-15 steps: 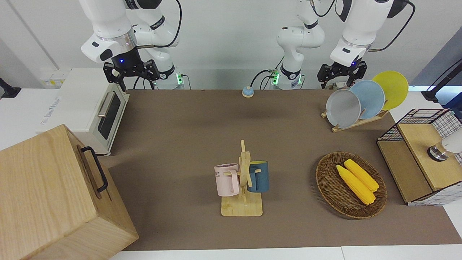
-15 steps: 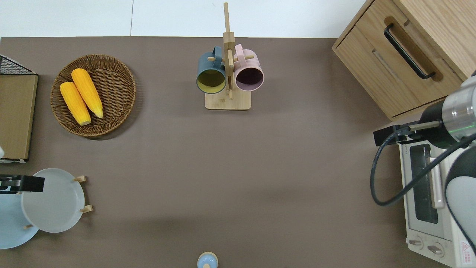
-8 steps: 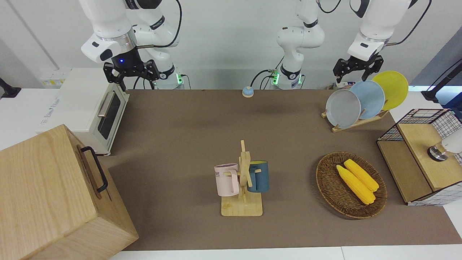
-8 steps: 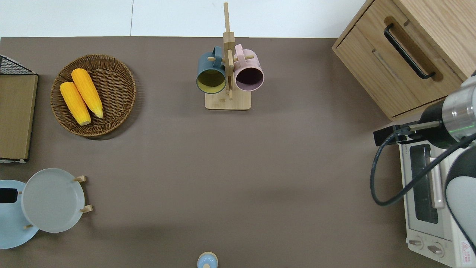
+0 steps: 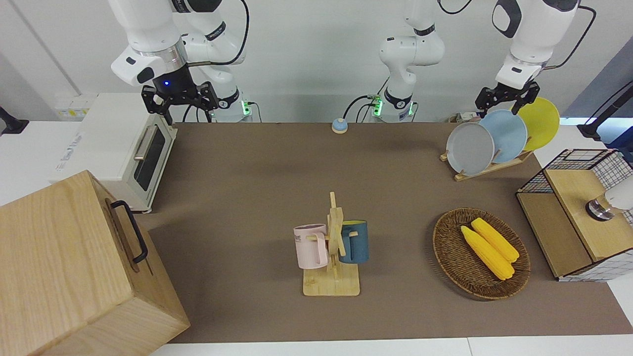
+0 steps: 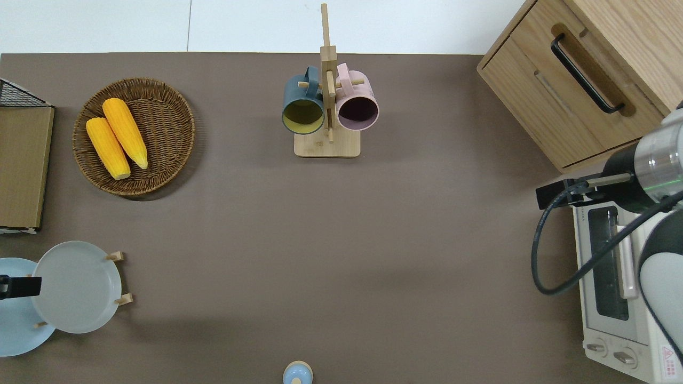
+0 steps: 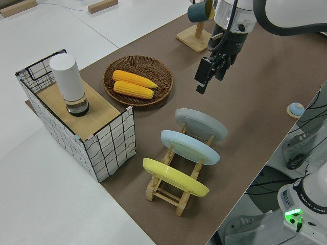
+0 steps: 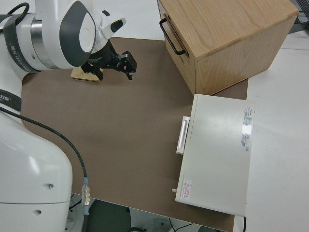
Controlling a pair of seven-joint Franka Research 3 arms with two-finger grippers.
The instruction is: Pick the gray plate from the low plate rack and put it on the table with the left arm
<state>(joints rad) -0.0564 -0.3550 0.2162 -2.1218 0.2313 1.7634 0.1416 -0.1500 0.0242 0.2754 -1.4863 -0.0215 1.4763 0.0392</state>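
Left gripper, jaws open, over the light blue plate; shift to gray plate rim, descend square.

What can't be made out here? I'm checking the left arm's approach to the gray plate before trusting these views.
- Left gripper: the overhead view's edge cuts it off, so what it is over is uncertain.
- Light blue plate: the overhead view's edge crops it; the gray plate covers part.
- Yellow plate: outside the overhead view.
- Low plate rack: mostly hidden under plates.
- Right arm: parked.
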